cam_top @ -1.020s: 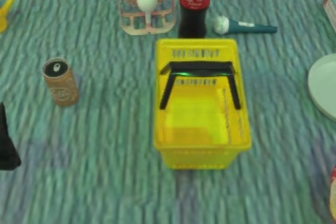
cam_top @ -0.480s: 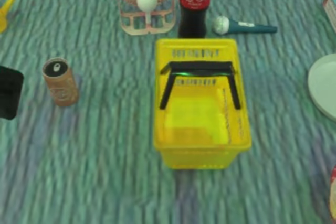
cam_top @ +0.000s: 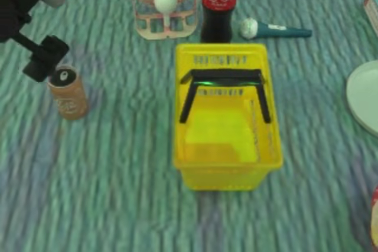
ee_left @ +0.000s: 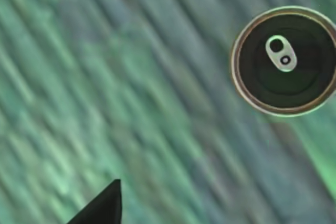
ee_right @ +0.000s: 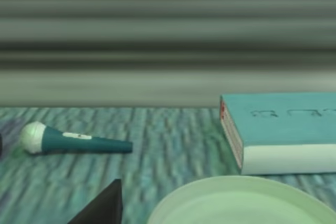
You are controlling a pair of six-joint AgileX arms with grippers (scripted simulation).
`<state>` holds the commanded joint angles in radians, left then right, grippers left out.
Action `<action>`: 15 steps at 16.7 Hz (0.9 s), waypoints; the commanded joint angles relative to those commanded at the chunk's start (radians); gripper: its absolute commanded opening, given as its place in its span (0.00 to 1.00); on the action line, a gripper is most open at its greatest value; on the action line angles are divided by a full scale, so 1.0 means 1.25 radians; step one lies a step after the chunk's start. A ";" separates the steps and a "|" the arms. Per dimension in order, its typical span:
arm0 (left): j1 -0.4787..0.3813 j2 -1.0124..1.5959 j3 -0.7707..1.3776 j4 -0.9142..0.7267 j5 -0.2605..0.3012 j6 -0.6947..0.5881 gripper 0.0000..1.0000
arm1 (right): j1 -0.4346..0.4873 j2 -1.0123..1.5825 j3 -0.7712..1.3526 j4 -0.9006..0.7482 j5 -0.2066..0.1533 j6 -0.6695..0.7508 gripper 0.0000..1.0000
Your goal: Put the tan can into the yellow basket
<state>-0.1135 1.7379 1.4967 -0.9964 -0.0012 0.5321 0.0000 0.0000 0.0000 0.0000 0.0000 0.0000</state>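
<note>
The tan can (cam_top: pixel 68 94) stands upright on the left part of the table, with its dark top and pull tab facing up. My left gripper (cam_top: pixel 42 59) hangs just above and to the far-left of the can's top, open and holding nothing. In the left wrist view the can (ee_left: pixel 285 60) is seen from above, off to one side of the one black fingertip (ee_left: pixel 106 205) that shows. The yellow basket (cam_top: pixel 225 176) sits in the middle of the table, black handles folded across it, with nothing inside. My right gripper (ee_right: pixel 149 205) is parked off the table's right side, open.
A cola bottle (cam_top: pixel 220 3) and a small pink fan (cam_top: pixel 164 3) stand along the far edge behind the basket. A teal microphone (cam_top: pixel 275 29) lies beside them. A pale plate (cam_top: pixel 365 95) and a teal book (ee_right: pixel 283 129) are at the right edge.
My left arm has swung from the table's left edge toward the far side and rightward, so its gripper now hovers beside the can's top. Can and basket have not moved.
</note>
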 joint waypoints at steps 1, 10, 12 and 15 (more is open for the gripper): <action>-0.004 0.071 0.059 -0.038 0.000 0.021 1.00 | 0.000 0.000 0.000 0.000 0.000 0.000 1.00; -0.029 0.367 0.307 -0.205 0.003 0.113 1.00 | 0.000 0.000 0.000 0.000 0.000 0.000 1.00; -0.029 0.367 0.307 -0.205 0.003 0.113 1.00 | 0.000 0.000 0.000 0.000 0.000 0.000 1.00; -0.025 0.367 0.302 -0.200 0.003 0.113 1.00 | 0.000 0.000 0.000 0.000 0.000 0.000 1.00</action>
<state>-0.1445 2.1964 1.8737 -1.2470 0.0028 0.6732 0.0000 0.0000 0.0000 0.0000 0.0000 0.0000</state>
